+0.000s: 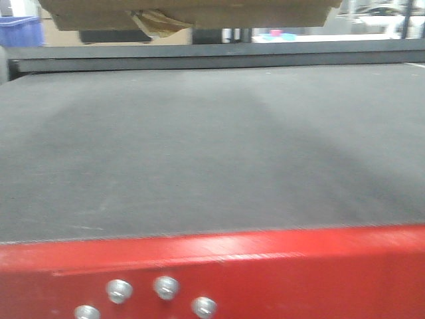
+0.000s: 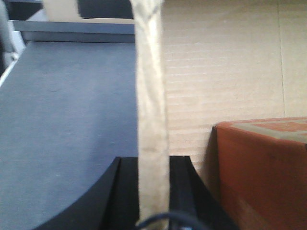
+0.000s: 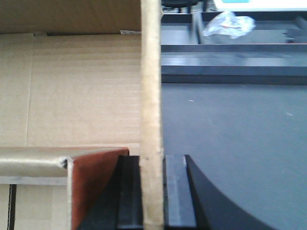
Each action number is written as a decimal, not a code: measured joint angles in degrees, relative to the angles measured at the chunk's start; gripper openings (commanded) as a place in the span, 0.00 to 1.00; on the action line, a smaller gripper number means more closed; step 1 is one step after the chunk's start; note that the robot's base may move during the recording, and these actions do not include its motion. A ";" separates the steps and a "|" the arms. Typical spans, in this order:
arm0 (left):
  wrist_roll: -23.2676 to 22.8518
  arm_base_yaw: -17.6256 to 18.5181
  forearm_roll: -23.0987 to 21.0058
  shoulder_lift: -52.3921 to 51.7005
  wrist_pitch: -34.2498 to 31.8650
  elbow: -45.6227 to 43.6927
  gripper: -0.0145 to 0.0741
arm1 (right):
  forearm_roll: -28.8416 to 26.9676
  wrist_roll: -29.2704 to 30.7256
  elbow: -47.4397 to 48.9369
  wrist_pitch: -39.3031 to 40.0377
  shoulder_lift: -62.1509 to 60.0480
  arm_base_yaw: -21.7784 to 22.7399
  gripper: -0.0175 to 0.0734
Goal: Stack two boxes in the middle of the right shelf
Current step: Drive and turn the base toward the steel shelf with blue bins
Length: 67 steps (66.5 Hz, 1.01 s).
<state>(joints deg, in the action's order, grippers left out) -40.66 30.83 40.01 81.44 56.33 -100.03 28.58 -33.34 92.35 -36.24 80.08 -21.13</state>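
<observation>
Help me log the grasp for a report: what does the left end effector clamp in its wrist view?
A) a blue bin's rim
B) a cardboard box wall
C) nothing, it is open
B: the left end effector has its fingers pressed on both sides of the upright tan wall of the cardboard box.

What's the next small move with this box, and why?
Probably move both arms in step and level. The left gripper and right gripper each pinch a wall of the box, which hangs above the grey surface; uneven motion might twist it.
</observation>
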 measured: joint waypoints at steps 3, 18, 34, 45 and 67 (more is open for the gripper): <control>0.00 0.00 0.00 -0.09 0.00 0.00 0.04 | 0.00 0.00 0.00 0.20 0.00 0.00 0.03; 0.00 0.00 0.00 -0.09 0.00 -0.02 0.04 | 0.00 0.00 0.00 0.33 0.00 0.00 0.03; 0.00 0.00 0.00 -0.09 0.00 -0.02 0.04 | 0.00 0.00 0.00 0.33 0.00 0.00 0.03; 0.00 0.00 0.00 -0.09 0.00 -0.02 0.04 | 0.00 -0.11 0.00 0.33 0.00 0.00 0.03; 0.00 0.00 0.00 -0.09 0.00 -0.02 0.04 | 0.00 -0.11 0.00 0.44 0.00 0.00 0.03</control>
<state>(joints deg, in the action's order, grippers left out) -40.66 30.83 40.01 81.35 56.33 -100.06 28.58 -33.45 92.35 -35.80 80.08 -21.13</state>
